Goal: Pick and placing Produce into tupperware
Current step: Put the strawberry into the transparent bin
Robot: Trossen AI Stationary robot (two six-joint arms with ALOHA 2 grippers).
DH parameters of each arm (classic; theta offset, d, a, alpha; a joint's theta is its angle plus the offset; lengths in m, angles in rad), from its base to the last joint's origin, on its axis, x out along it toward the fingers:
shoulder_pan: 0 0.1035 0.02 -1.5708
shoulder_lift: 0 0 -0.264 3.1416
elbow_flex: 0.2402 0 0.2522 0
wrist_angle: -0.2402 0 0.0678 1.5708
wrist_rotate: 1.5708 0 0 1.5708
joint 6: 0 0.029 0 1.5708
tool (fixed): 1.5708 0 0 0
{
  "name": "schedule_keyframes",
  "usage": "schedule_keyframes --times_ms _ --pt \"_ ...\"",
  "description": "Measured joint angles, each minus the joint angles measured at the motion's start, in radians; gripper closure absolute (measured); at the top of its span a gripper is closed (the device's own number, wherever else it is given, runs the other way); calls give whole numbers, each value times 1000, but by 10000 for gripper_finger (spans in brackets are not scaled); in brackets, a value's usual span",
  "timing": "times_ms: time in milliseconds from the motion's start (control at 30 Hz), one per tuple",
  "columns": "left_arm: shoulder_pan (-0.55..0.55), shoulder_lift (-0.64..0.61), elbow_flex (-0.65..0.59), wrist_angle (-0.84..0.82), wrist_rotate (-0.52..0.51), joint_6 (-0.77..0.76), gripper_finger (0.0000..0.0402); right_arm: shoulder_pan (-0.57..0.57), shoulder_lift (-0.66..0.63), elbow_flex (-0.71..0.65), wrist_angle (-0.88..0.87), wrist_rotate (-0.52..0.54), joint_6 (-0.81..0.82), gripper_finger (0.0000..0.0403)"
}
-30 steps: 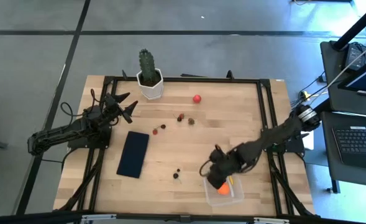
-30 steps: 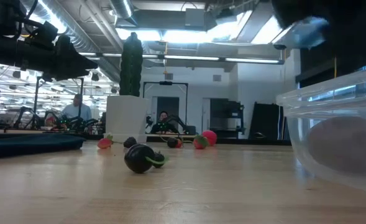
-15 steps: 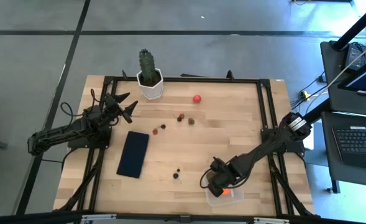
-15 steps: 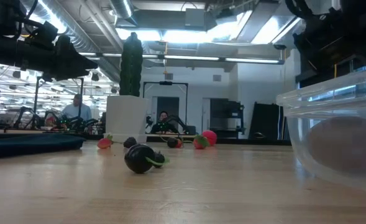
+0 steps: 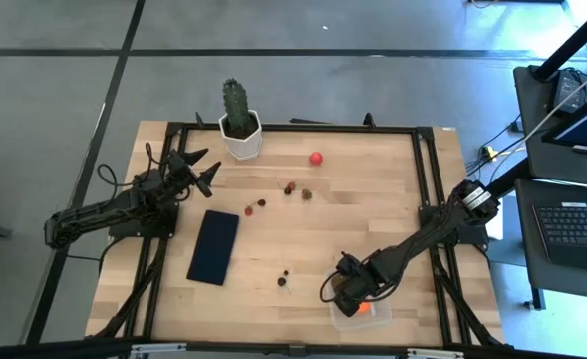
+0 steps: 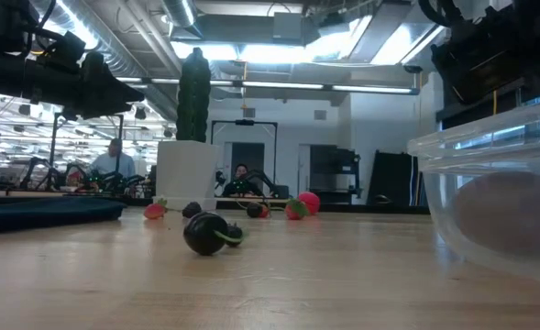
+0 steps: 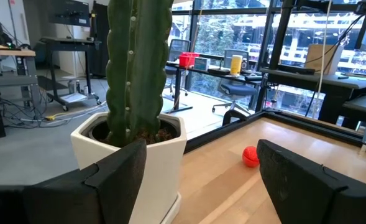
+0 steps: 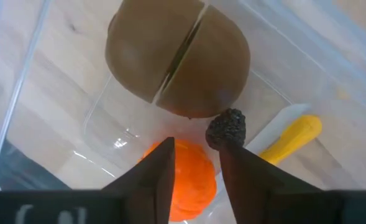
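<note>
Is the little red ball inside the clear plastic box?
No, the small red ball lies on the wooden table near the cactus, far from the clear plastic container.

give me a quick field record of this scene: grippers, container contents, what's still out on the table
right gripper: over the tupperware, fingers slightly parted
left gripper: open, waiting near the cactus
in tupperware: brown split piece, orange ball, yellow piece, dark bumpy bit
still out: red ball, berry bits
other: navy rectangle

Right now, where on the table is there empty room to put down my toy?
Bare wood lies between the red ball and the right tool, and near the table's right edge. It's crowded around the berry bits and inside the tupperware.
</note>
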Motion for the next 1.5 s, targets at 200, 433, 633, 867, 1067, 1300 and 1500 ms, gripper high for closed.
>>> schedule_keyframes --times_ms 200,433,633,867,1067,1300,1500 --pt "0 0 0 0 0 0 104 -2 -3 8 -10 -10 -3 235" --pt "0 0 0 0 0 0 104 -6 -65 91 -85 155 -113 223" --pt "0 0 0 0 0 0 104 -51 -151 155 -208 357 -312 223" --pt "0 0 0 0 0 0 104 -167 -204 157 -239 747 -675 223" --pt "0 0 0 0 0 -2 104 -250 -189 155 -96 933 -942 223" --pt "0 0 0 0 0 -4 104 -353 -167 47 190 923 -1020 223" --pt "0 0 0 0 0 -4 104 -440 -167 -137 562 795 -1094 223"
